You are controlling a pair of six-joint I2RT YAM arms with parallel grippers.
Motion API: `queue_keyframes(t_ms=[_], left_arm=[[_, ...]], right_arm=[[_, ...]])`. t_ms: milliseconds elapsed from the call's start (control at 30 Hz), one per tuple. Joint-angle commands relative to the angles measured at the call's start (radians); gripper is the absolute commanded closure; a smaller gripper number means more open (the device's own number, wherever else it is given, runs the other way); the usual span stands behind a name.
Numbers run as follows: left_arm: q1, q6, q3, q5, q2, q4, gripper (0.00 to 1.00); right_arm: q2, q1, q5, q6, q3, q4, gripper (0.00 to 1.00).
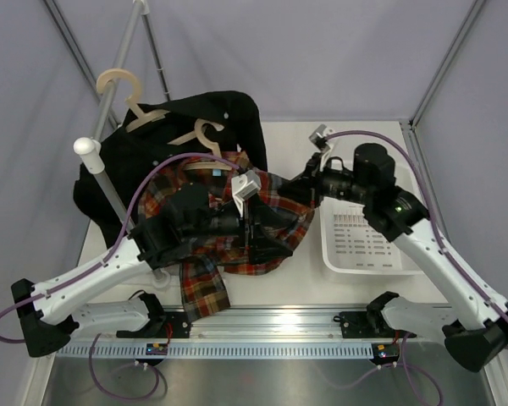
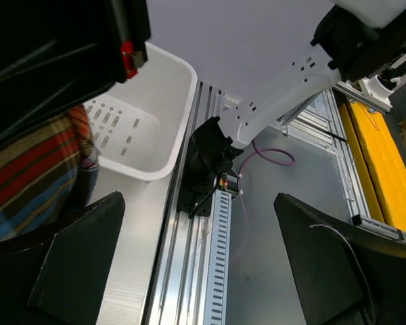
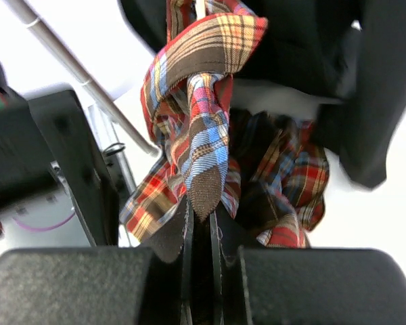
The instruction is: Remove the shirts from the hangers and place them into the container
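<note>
Plaid shirt (image 1: pixel 205 283) hangs bunched above the surface (image 1: pixel 279 283), its tail trailing toward the near edge, just left of the white basket (image 1: pixel 366 267). My left hand (image 2: pixel 203 261) points rightward beside the cloth, fingers spread wide with nothing between them. My right hand (image 3: pixel 201 227) stretches leftward, pinched tight on a fold of plaid. Farther back, the black shirt (image 1: pixel 127 161) drapes by the rail (image 1: pixel 123 63), with two wooden hangers (image 1: pixel 205 135) on top.

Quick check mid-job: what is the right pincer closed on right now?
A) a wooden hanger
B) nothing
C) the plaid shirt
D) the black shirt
C: the right wrist view shows a fold of the plaid shirt pinched in the right pincer, whose fingers are closed on it.
</note>
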Motion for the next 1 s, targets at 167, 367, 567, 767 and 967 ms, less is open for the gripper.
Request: queue_keyframes(t_ms=[167, 367, 567, 767, 967], left_arm=[[-0.054, 0.079, 0.250, -0.096, 0.122, -0.006, 0.01], [-0.074, 0.104, 0.411, -0.231, 0.208, -0.068, 0.01], [-0.102, 0.176, 0.517, -0.536, 0.266, -0.121, 0.01], [-0.102, 0.229, 0.684, -0.711, 0.417, -0.205, 0.01], [-0.102, 0.278, 0.695, -0.835, 0.455, -0.136, 0.01]], right_arm=[[-0.226, -0.078, 0.249, 0.041, -0.010, -0.220, 1.00], [-0.322, -0.078, 0.362, 0.029, -0.013, -0.338, 1.00], [-0.407, -0.078, 0.533, 0.053, 0.042, -0.396, 1.00], [-0.401, -0.078, 0.689, 0.057, 0.162, -0.499, 1.00], [-0.438, -0.077, 0.624, 0.044, 0.203, -0.559, 1.00]])
